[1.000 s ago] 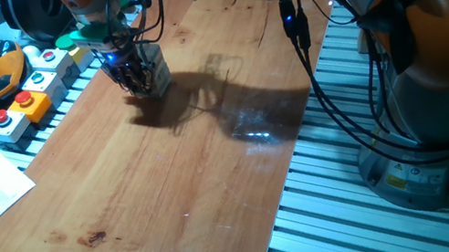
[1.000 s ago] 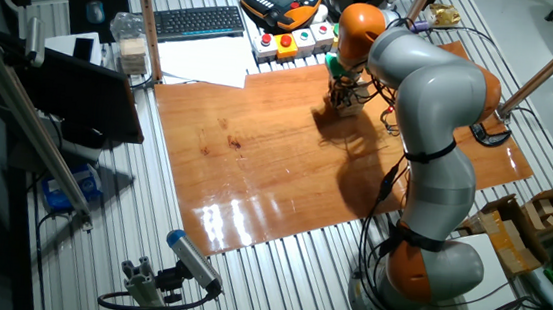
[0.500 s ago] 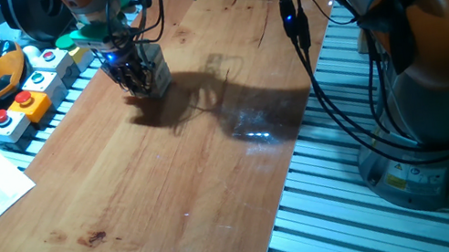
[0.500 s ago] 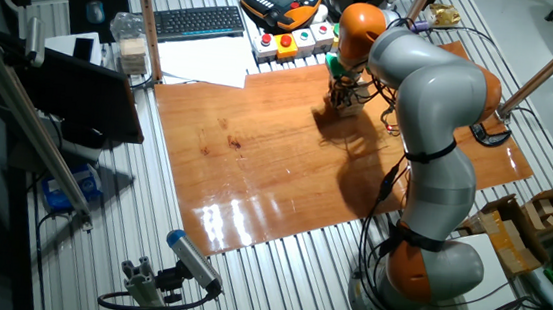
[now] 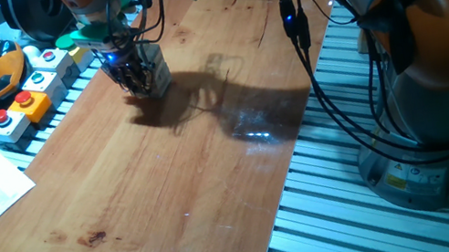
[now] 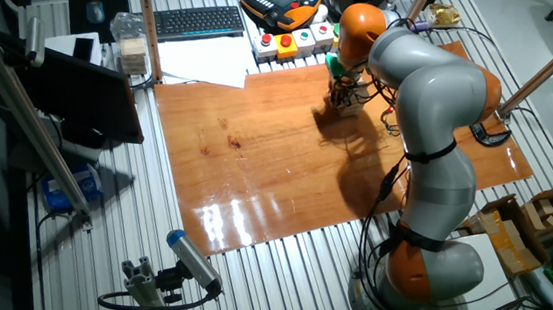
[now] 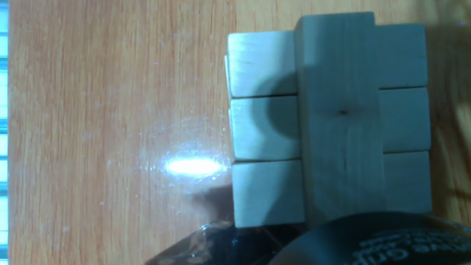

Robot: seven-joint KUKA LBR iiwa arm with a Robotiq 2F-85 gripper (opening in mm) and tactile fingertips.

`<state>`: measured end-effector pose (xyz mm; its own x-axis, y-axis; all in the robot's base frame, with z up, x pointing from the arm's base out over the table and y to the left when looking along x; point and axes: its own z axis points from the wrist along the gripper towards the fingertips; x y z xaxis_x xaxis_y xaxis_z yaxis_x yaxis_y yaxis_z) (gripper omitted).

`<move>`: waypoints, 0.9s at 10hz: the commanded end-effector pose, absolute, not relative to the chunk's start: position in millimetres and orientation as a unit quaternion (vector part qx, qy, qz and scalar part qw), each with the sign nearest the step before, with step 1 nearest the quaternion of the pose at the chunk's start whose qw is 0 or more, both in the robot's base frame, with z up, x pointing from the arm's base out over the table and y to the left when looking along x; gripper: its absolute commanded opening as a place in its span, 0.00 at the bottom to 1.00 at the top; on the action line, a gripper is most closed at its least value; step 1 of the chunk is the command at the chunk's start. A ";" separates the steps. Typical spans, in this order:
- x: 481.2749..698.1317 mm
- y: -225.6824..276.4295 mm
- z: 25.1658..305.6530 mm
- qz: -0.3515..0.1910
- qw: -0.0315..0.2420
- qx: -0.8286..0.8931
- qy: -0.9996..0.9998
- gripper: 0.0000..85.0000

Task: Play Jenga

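The gripper (image 5: 140, 83) is set low against the Jenga (image 7: 329, 121) tower; whether it is spread or pinching cannot be told. A block placement or pick seems in hand, and a gentle, straight move is called for next.

- Three pale blocks (image 7: 265, 140) lie side by side on lower layers of the tower.
- One more block (image 7: 341, 110) lies across them on top.
- A bright light spot (image 7: 191, 166) shines on the table.

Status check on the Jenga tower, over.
Gripper low at the Jenga tower, jaw state unclear. Single block lies crosswise atop a three-block row. Button boxes beside it, apart.
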<state>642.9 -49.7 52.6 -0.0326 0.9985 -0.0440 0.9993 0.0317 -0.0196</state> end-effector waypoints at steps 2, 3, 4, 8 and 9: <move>643.1 -50.0 53.1 -0.021 0.007 0.695 0.718 0.01; 643.2 -50.2 53.4 -0.020 0.008 0.696 0.718 0.01; 643.2 -50.3 53.5 -0.019 0.009 0.697 0.717 0.01; 643.2 -49.7 53.8 -0.018 0.009 0.696 0.717 0.01; 643.2 -49.3 53.6 -0.017 0.008 0.696 0.718 0.01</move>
<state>643.3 -49.1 53.6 -0.0313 0.9989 -0.0338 0.9994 0.0309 -0.0126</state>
